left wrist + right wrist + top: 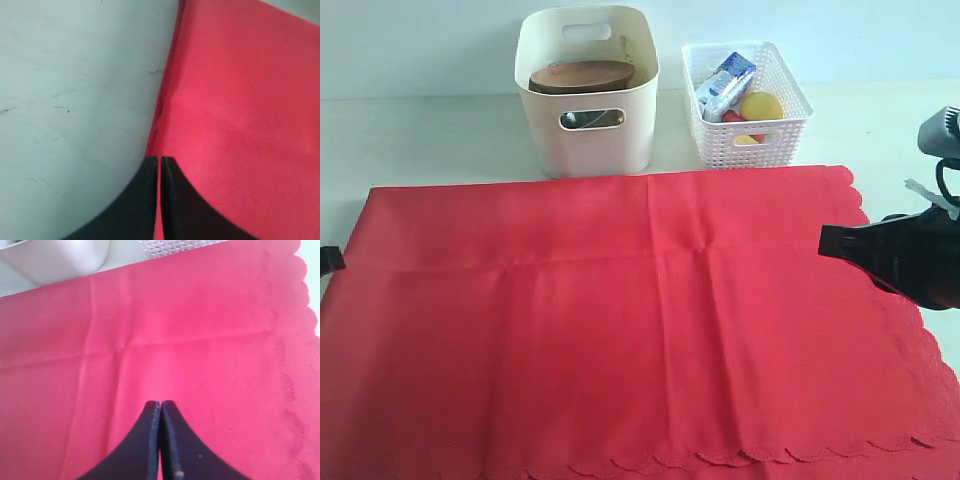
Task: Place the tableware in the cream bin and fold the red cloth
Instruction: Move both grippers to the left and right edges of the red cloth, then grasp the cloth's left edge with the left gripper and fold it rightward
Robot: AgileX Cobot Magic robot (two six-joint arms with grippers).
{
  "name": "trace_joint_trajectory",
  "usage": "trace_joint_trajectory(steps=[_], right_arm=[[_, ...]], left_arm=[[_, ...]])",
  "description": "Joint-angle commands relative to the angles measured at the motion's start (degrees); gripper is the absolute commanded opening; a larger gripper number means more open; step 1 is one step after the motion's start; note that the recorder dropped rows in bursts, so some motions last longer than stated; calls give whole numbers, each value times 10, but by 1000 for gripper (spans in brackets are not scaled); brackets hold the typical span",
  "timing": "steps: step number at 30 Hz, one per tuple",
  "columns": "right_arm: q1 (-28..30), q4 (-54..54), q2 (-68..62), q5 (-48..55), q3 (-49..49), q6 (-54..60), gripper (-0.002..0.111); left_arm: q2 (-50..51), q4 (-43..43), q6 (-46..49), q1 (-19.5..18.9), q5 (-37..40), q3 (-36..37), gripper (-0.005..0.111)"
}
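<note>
1. Red cloth (620, 330): spread open and flat over the bench (420, 130), filling the middle of the exterior view and running out of frame at 6 o'clock. Scalloped edging along the 3 o'clock and 6 o'clock sides. Two faint creases, one lengthwise and one crosswise, meeting near the centre.
2. Cream bin (588, 150): upright on the bench at 12 o'clock from the cloth's centre, right at the cloth's far edge. Touching it or just clear of it, hard to tell.
3. Brown oval wooden plate (582, 76): inside the cream bin, lying high up near the rim. Something dark and shiny glimpsed through the front handle cutout, too small to name.
4. Left tool (159, 159): at 9 o'clock, only its tip in the exterior view (328, 260), at the cloth's side edge. Fingers pressed almost together with a hairline slit between them. Tips right over the line between red fabric and bare bench. No telling whether any fabric is nipped.
5. Right tool (160, 403): at 3 o'clock (823, 241), over the cloth, pointing toward 9 o'clock. Fingers pressed together, nothing pinched.
6. White lattice basket (760, 145): at 1 o'clock, just beside the cream bin but apart from it, also at the cloth's far edge. Inside it, a blue-white milk carton (725, 85) leaning on end and a round yellow fruit (762, 105).
</note>
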State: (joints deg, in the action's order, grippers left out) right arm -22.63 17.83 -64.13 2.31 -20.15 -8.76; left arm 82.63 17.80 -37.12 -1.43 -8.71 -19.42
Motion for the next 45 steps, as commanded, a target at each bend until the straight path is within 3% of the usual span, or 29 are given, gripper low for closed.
trace_joint_trajectory(steps=[1,5,8,11,19,23,32,40,45], right_arm=[[0,0,4,-7,4,1,0],[0,0,4,-7,4,1,0],[0,0,4,-7,4,1,0],[0,0,4,-7,4,1,0],[0,0,4,-29,4,1,0],[0,0,4,-29,4,1,0],[0,0,-8,-29,4,9,0],[0,0,-83,-33,4,46,0],[0,0,-177,-30,4,47,0]], left_arm=[[45,0,-1,4,10,-21,22],[56,0,-2,4,4,-26,55],[56,0,-8,4,-13,-26,73],[59,0,-8,4,-31,-26,79],[155,49,-45,23,-99,-26,78],[172,122,-54,51,-125,-26,64],[174,133,-45,53,-93,-27,0],[173,132,8,-27,-55,-28,0],[152,147,9,-31,-67,-28,0]])
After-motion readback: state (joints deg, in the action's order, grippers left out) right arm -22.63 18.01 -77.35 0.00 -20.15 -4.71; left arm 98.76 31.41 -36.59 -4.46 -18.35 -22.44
